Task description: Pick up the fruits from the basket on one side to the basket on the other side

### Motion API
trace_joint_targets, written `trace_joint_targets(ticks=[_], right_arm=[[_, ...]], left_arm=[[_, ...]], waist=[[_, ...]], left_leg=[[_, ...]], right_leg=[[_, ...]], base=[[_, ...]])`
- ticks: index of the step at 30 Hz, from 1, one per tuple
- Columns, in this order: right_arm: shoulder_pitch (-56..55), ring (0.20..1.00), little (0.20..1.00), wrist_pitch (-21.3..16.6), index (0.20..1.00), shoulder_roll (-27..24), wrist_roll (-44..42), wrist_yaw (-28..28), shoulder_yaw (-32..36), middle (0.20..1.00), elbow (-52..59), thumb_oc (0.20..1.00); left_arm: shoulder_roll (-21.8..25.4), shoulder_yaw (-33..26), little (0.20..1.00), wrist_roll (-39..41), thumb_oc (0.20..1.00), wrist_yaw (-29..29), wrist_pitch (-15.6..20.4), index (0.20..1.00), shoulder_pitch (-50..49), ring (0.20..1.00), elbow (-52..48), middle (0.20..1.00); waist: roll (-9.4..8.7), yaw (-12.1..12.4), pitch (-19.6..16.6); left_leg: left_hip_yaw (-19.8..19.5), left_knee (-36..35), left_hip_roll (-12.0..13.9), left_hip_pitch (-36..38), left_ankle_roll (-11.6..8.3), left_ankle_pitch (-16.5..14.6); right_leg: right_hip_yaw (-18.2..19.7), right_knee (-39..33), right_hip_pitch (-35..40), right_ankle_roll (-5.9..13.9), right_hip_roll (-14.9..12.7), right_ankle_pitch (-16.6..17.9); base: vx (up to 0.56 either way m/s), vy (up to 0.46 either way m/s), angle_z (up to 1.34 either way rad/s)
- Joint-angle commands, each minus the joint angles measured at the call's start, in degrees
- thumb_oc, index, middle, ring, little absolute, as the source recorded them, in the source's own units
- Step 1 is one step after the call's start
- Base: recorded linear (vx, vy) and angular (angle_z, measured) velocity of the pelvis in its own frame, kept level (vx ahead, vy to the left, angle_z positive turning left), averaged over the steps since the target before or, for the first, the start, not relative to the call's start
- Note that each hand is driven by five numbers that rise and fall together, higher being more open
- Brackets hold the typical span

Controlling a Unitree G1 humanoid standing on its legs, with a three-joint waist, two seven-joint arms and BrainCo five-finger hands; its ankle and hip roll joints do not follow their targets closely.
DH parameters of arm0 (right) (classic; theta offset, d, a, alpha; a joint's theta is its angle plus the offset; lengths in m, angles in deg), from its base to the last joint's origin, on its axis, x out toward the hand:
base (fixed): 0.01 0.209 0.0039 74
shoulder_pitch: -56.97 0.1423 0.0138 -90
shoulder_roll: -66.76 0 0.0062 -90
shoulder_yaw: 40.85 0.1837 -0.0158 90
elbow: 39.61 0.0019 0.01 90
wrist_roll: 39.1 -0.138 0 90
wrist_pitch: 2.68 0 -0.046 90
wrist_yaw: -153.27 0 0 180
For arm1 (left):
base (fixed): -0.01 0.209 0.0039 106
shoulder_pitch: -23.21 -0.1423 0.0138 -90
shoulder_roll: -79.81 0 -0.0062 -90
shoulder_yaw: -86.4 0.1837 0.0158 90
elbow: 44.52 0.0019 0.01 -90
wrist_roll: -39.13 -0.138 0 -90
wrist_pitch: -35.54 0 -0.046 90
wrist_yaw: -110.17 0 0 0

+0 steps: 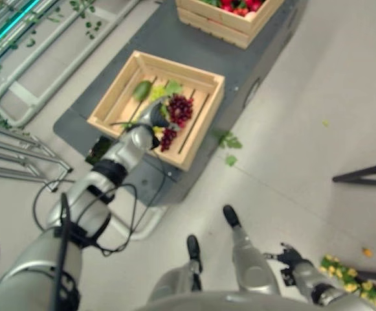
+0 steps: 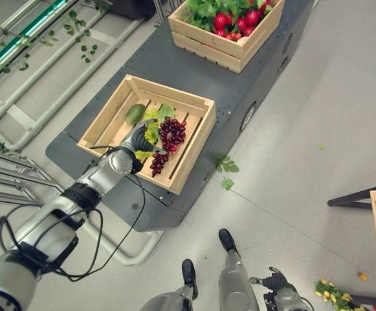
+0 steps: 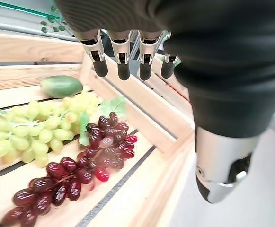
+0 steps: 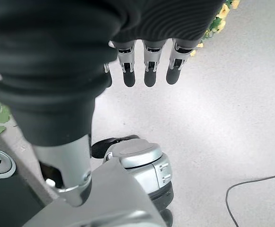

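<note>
Your left hand point(image 2: 138, 141) hovers with fingers loose over the crate point(image 2: 194, 103) — red grapes point(image 2: 169, 135), green grapes point(image 3: 33, 132) lying inside, untouched — while your right hand point(image 4: 142, 56) hangs relaxed, empty.

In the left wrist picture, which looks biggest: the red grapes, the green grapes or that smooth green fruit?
1. red grapes, though nearest the camera
2. green grapes, fairly close in size
3. smooth green fruit, clearly smallest, though farthest back

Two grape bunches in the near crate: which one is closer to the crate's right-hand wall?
The dark red grape bunch. It lies beside the green grape bunch, on the side toward the crate's right wall.
</note>
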Motion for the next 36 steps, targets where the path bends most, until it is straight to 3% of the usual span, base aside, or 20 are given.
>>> trace_joint_targets(ticks=[1, 8, 18, 26, 36], right_arm=[[-0.5, 1.000, 1.000, -0.9, 1.000, -1.0, -2.6, 1.3, -0.9, 1.000, 0.0, 1.000], [0.6, 1.000, 1.000, -1.8, 1.000, -1.1, -3.6, 2.2, -1.7, 1.000, 1.8, 1.000], [1.1, 1.000, 1.000, -2.6, 1.000, -0.6, -4.6, 3.7, -2.4, 1.000, 3.9, 1.000], [1.7, 1.000, 1.000, -3.3, 1.000, -0.1, -5.0, 4.8, -3.6, 1.000, 6.1, 1.000], [1.8, 1.000, 1.000, -4.3, 1.000, 0.1, -5.2, 5.8, -4.9, 1.000, 8.5, 1.000]], left_arm=[[0.9, -1.4, 1.000, 0.0, 1.000, 2.0, -0.1, 1.000, 7.3, 1.000, 7.6, 1.000], [1.7, -2.4, 1.000, 0.4, 1.000, 2.8, -0.6, 1.000, 8.6, 1.000, 14.5, 1.000], [3.2, -7.8, 1.000, 8.1, 1.000, 3.4, -0.4, 1.000, 6.7, 1.000, 19.1, 1.000], [2.5, -9.8, 1.000, 14.2, 1.000, 4.0, 0.2, 1.000, 7.1, 1.000, 19.4, 1.000], [0.5, -8.3, 1.000, 16.4, 1.000, 4.7, 0.8, 1.000, 10.7, 1.000, 18.5, 1.000]], waist=[[-1.41, -0.3, -0.8], [-1.40, -0.8, 1.5], [-2.04, -1.1, 4.6], [-3.03, -1.6, 6.5], [-3.04, -2.6, 7.7]], left_leg=[[-3.3, 1.9, -1.1, -6.7, -0.52, 0.1], [-2.4, 2.2, -1.4, -9.1, -0.55, 0.8], [-1.6, 2.2, -1.3, -13.1, -0.72, 2.1], [-1.1, 2.2, -1.1, -15.1, -0.91, 2.7], [-0.5, 2.1, -1.2, -16.9, -1.13, 3.1]], right_leg=[[-0.3, 0.3, 2.2, 4.71, -1.4, -6.6], [0.4, 0.3, -0.7, 4.85, -1.3, -5.4], [1.6, 0.3, -5.1, 4.78, -0.7, -4.3], [2.3, 0.3, -7.2, 4.65, -0.1, -3.6], [3.1, 0.4, -9.5, 4.75, 0.2, -3.1]], base=[[-0.03, -0.003, -0.13], [-0.03, 0.006, -0.11], [0.00, -0.010, -0.11], [0.00, -0.008, -0.05], [0.00, -0.001, -0.02]])
